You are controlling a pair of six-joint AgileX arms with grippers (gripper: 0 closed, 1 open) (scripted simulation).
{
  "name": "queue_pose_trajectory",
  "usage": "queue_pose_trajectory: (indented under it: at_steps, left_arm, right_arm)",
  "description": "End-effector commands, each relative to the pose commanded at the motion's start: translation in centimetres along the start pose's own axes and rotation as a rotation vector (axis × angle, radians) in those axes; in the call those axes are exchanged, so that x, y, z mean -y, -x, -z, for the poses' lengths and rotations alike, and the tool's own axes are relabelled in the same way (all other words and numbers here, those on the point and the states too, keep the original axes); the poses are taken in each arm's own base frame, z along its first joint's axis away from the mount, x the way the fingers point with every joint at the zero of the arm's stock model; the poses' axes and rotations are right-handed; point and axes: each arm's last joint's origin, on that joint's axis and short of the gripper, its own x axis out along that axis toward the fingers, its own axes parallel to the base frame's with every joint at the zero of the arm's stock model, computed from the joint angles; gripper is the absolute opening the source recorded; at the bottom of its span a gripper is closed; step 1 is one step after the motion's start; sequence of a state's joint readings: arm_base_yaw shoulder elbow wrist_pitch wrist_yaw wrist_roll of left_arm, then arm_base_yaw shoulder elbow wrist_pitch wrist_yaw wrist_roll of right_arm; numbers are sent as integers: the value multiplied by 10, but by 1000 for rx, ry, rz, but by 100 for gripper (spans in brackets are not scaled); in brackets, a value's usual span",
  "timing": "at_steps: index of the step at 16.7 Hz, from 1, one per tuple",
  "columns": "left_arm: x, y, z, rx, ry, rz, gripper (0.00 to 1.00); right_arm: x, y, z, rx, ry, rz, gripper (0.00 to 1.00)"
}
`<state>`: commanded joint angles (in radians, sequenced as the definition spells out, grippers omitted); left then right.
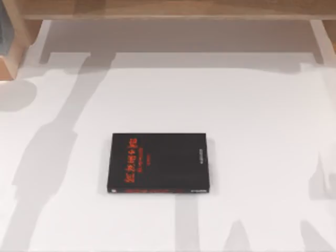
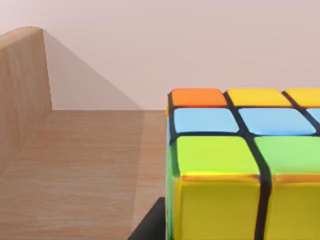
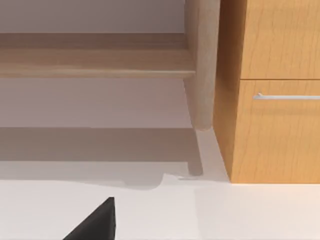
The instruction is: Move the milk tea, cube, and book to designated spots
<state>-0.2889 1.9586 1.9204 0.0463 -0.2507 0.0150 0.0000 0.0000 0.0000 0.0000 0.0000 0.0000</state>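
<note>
The cube [image 2: 240, 165] looms close in the left wrist view, with orange, yellow, light blue and green squares on black edges. It is over a wooden shelf board [image 2: 75, 165], and whether it rests on the board I cannot tell. A dark part of my left gripper [image 2: 147, 225] shows against the cube's lower side. A dark part of my right gripper [image 3: 95, 222] shows low over the white table [image 3: 225, 215]. The milk tea is out of view.
A black book with red lettering [image 1: 158, 163] lies flat in the middle of the white table [image 1: 252, 115]. A wooden shelf [image 1: 168, 9] runs along the back, with a side panel [image 2: 20, 90]. A wooden cabinet with a drawer handle [image 3: 285, 96] stands beside a shelf leg [image 3: 202, 65].
</note>
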Motion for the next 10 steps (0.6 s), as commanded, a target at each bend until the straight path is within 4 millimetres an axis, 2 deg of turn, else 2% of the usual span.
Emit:
queue_pose_trajectory:
  at_steps: [4,10]
  left_arm:
    - [0,-1,1,-2,0,0,0]
    - [0,-1,1,-2,0,0,45]
  right_arm:
    - [0,0,0,0,0,0,100]
    - [0,0,0,0,0,0,100]
